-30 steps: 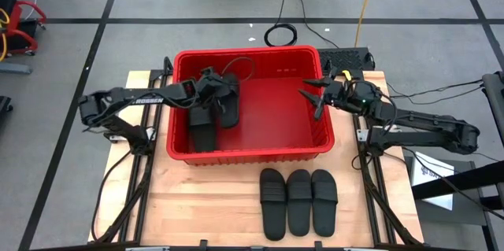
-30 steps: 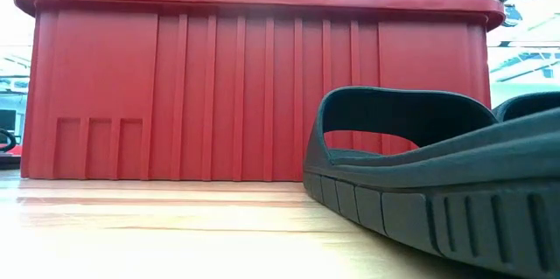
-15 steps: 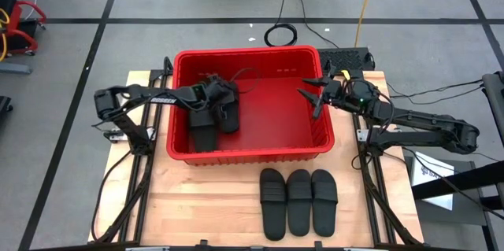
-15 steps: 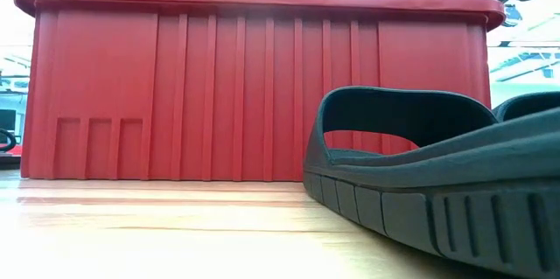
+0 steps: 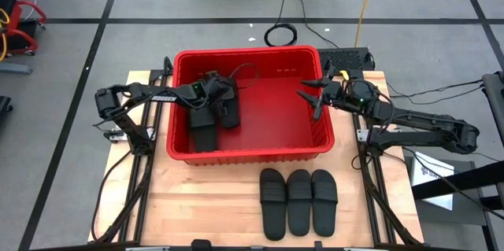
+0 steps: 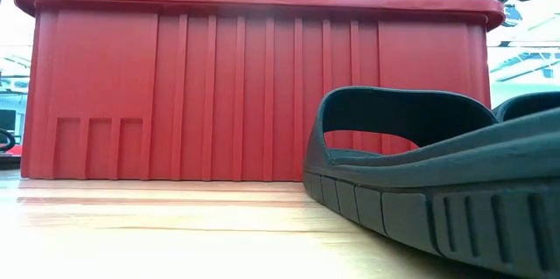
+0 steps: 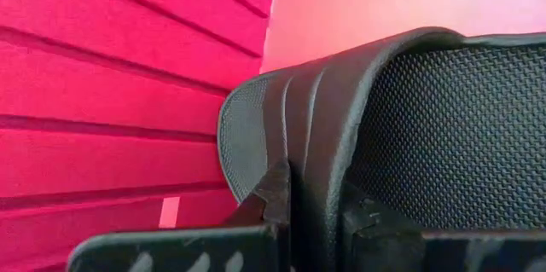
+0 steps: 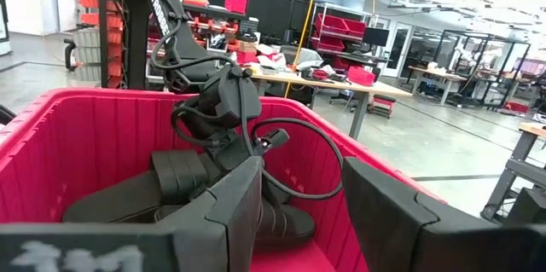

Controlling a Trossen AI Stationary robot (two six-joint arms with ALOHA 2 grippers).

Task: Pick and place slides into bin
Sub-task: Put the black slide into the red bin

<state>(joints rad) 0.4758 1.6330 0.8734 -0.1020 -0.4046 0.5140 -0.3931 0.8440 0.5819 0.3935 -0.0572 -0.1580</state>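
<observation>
Left hand lower in the bin than a second ago, clamped on a slide, probably near release; right hand apart, idle.

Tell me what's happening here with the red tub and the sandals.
The robot is loading black slides into the red bin. The left hand is down inside the bin, its fingers closed on the strap of a slide, with other slides lying beside it in the bin's left part. The right hand hangs open over the bin's right rim, holding nothing. Three slides wait side by side on the table in front of the bin.
</observation>
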